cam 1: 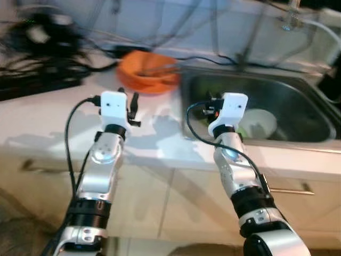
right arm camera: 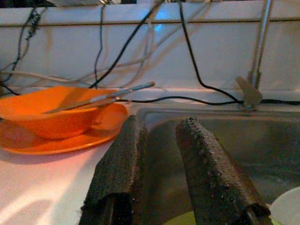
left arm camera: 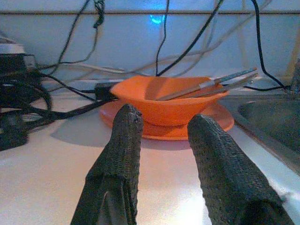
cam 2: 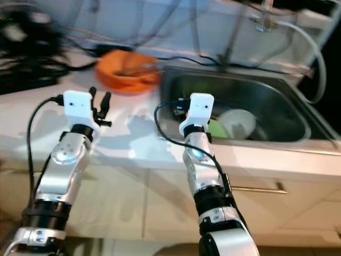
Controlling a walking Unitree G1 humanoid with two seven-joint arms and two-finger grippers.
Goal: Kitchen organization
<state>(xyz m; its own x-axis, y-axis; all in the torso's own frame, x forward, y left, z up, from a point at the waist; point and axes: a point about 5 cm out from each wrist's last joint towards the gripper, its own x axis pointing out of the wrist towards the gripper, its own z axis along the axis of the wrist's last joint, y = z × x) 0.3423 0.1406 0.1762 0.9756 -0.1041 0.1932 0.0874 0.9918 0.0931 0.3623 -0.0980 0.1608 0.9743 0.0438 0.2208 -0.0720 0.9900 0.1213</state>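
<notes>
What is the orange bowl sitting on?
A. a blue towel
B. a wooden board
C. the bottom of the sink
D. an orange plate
D: the orange bowl sits on an orange plate on the white counter, beside the sink, with utensils leaning in it.

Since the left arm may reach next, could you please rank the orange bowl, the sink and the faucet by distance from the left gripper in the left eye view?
From the left gripper, fingers open over the countertop:
1. Orange bowl, just beyond it, on an orange plate, with utensils inside.
2. Sink, to its right, past the bowl.
3. Faucet, far right, behind the sink.
</notes>
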